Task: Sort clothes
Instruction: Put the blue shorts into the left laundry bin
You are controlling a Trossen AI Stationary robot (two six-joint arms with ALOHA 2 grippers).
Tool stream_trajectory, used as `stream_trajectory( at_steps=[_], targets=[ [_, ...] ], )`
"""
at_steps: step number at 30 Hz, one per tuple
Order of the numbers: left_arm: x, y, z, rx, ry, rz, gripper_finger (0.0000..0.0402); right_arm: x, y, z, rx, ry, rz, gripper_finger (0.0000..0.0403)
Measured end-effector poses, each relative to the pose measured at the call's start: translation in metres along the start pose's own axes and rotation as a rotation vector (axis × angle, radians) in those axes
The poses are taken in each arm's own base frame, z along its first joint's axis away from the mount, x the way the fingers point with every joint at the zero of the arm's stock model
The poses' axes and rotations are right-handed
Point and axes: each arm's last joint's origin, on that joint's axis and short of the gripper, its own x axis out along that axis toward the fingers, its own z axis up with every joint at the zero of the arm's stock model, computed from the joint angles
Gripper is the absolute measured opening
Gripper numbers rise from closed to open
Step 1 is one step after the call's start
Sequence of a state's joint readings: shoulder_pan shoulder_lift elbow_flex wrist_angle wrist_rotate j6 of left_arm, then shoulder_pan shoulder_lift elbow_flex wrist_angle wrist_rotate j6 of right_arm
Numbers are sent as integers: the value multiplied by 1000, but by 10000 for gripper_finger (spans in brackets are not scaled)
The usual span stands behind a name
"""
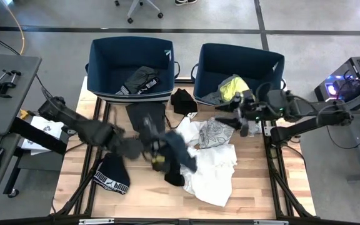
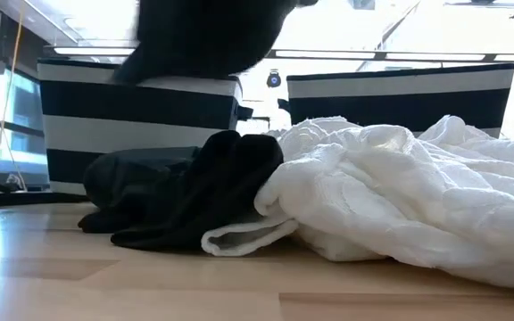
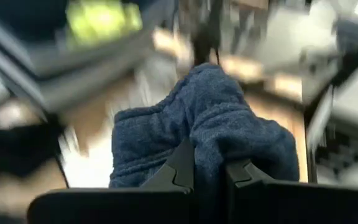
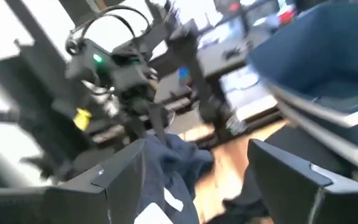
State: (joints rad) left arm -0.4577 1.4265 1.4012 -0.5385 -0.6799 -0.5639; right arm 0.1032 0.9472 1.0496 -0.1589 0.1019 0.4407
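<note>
My left gripper (image 1: 157,155) is shut on a navy garment (image 1: 180,150) over the middle of the table, above the pile of clothes. The garment also shows in the left wrist view (image 3: 197,137) and as a dark blur high in the low view (image 2: 203,36). My right gripper (image 1: 242,119) is open and empty, in front of the right bin (image 1: 274,62). In the right wrist view its fingers stand wide apart (image 4: 197,180). White garments (image 1: 211,172) and a patterned light grey one (image 1: 215,133) lie on the table. My left gripper pinches a bunched fold of the navy garment (image 3: 209,158) between its two fingers. The cloth bulges out beyond the fingertips in a thick lump of several layers. The garment is lifted, and its loose part droops beside the gripper (image 1: 186,159) over the white clothes.
The left bin (image 1: 99,69) holds a black garment (image 1: 141,81). The right bin holds a neon yellow garment (image 1: 233,87) and a grey one. A black garment (image 1: 183,100) lies between the bins, a dark grey one (image 1: 145,115) near the left bin, and a black one (image 1: 113,175) at the near left.
</note>
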Motion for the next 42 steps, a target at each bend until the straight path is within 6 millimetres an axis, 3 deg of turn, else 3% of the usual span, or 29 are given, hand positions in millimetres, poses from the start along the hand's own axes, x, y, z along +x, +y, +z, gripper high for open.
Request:
stream_trajectory(
  at_steps=[4,8,14,17,22,29,36,42],
  targets=[
    [-10,21,60,120,-147,37,5,-10,-1,8,5,-87,-78,266],
    [-18,58,102,239,-223,200,5,-9,-3,10,43,-141,-151,266],
    [-28,139,127,410,-119,704,5,6,0,9,125,-211,-180,266],
    [-27,182,130,416,-10,808,5,17,3,7,134,-248,-192,266],
    [-8,252,105,315,207,756,5,35,4,0,140,-277,-232,266],
    [21,331,32,94,391,749,5,52,3,-9,179,-257,-228,266],
    [30,362,-25,-95,459,772,18,49,4,-7,180,-256,-207,266],
    [32,369,-32,-195,389,685,100,50,4,-8,165,-224,-178,266]
  ],
)
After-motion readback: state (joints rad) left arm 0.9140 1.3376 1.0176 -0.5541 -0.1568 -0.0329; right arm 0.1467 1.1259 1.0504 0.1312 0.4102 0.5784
